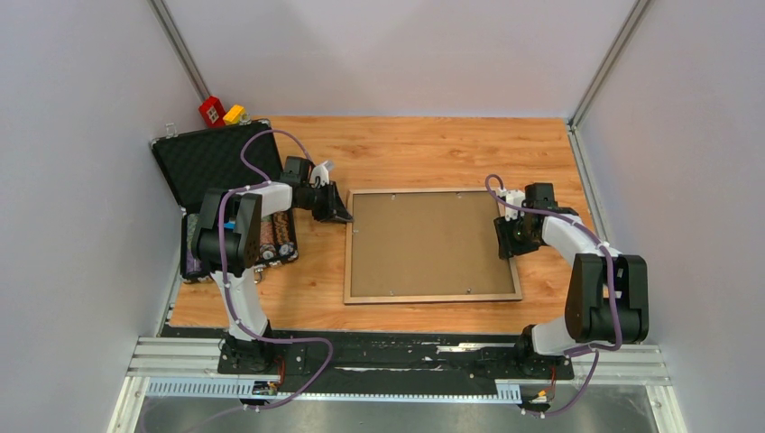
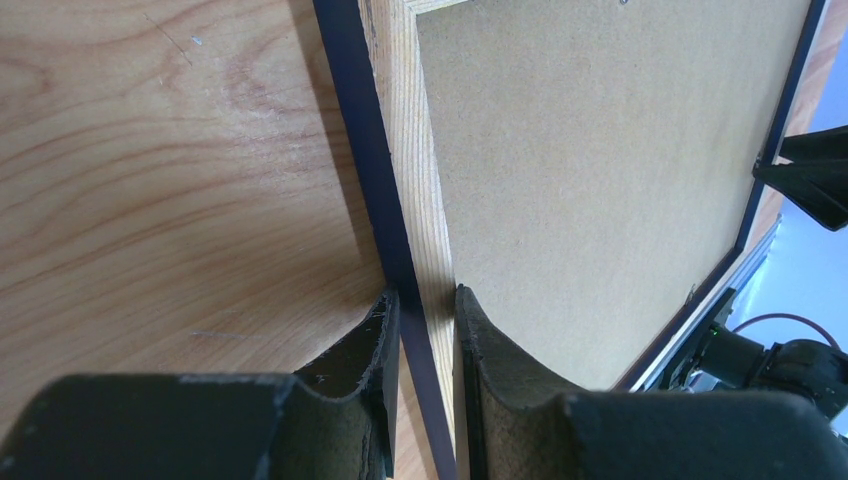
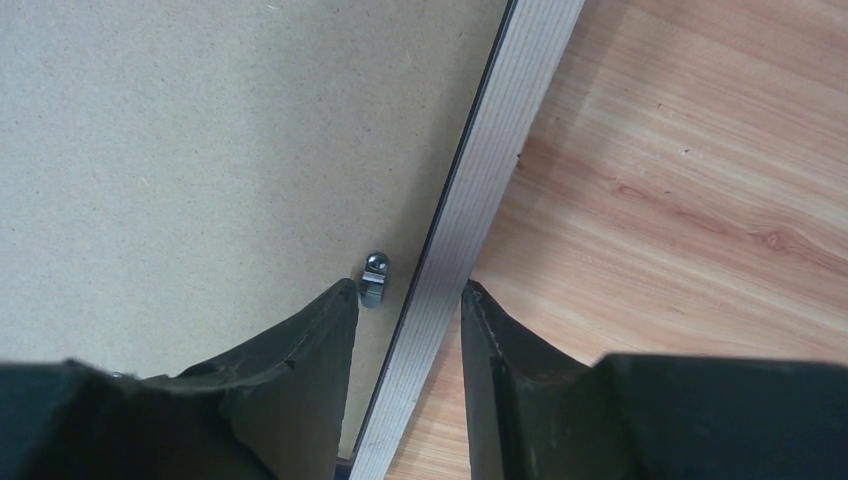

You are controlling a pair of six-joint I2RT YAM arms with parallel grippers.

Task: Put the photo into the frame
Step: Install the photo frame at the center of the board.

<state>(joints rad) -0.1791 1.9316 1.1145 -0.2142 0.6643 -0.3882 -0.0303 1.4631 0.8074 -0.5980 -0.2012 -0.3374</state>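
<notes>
Frame point(image 1: 433, 297), back up, table point(image 1: 406, 153) centre, grasp under way. Left gripper point(image 2: 422, 300) clamps one rail; right gripper point(image 3: 410, 290) straddles the other, slack. Next (likely): clench right.

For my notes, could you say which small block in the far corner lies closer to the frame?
The yellow block, just right of the red block, nearer the frame.

- The frame point(image 1: 433, 296) has a pale wood border.
- The backing board point(image 1: 428, 242) is brown, matt and grainy.
- The table point(image 1: 424, 149) is smooth wood.
- The clip point(image 3: 373, 278) is shiny metal.
</notes>
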